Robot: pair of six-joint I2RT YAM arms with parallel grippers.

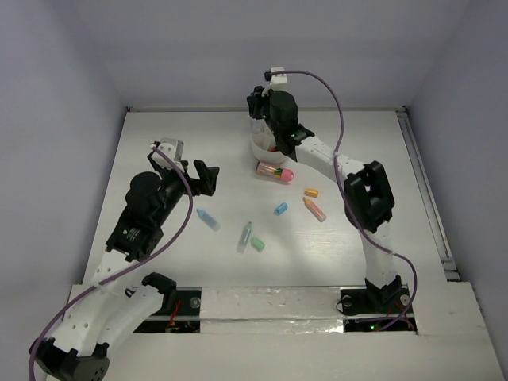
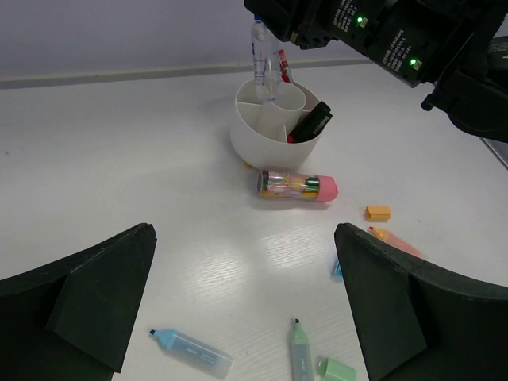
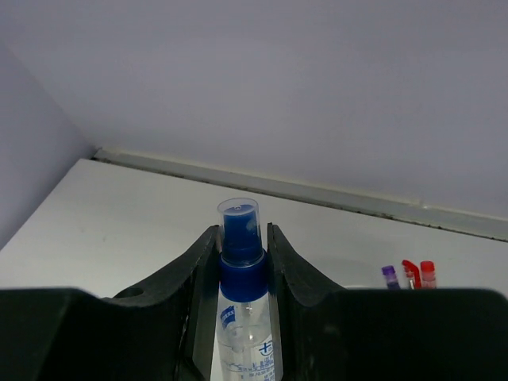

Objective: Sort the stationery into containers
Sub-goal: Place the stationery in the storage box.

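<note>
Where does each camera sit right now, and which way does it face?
Top: above and behind the bases, looking down on the table; the left arm and right arm show.
Left wrist: on the left arm, facing the cup; the open left gripper frames it.
Right wrist: on the right arm, facing the back wall; the right gripper clamps a bottle.
Shared: both wrist views show that bottle.

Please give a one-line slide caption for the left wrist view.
Right gripper holds a clear spray bottle upright at the white divided cup; highlighters lie scattered nearby.
</note>
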